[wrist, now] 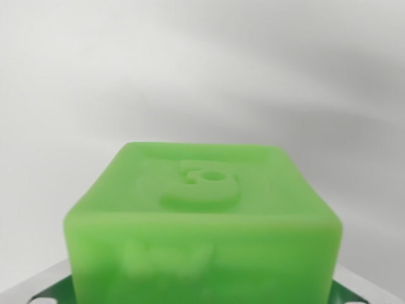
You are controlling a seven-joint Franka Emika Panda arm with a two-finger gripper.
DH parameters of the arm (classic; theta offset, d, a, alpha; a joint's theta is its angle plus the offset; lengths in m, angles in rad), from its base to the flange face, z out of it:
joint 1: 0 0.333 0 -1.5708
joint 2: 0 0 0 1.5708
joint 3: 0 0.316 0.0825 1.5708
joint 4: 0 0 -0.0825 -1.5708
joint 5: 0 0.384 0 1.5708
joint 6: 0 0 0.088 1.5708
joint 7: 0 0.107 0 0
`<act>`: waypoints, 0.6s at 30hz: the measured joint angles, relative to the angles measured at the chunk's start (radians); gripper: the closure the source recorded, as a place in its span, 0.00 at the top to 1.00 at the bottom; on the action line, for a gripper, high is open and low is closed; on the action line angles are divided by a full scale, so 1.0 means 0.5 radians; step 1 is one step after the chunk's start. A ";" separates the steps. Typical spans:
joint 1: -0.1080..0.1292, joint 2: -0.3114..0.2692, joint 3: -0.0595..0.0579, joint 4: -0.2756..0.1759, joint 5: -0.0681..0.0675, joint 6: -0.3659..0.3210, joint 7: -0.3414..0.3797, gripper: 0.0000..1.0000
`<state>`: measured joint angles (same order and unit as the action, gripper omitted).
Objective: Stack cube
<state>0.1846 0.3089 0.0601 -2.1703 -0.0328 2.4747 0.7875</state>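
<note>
**Green cube fills the wrist view**

Wrist view: the green cube [202, 228] sits low and central, its embossed top face up, very near the camera. You cannot see the fingers, so whether they are wide, narrow or holding the cube cannot be told. It probably lies between them. Keep it level and lower it squarely. A pale surface, perhaps the tabletop [202, 69], lies behind.

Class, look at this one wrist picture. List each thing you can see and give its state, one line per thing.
Green cube: very close to the camera, level, a raised figure on its top face, front face blurred.
Gripper: its fingertips are not visible; at the bottom corners only grey and dark green parts show beside the cube.
Background: plain pale grey, nothing else visible.
</note>
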 joint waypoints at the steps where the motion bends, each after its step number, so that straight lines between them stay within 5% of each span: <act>1: -0.006 0.000 -0.002 -0.001 0.001 0.000 -0.001 0.00; 18: -0.100 -0.010 -0.024 -0.012 0.010 0.002 -0.015 0.00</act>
<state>0.1346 0.3042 0.0481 -2.1764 -0.0280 2.4759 0.7798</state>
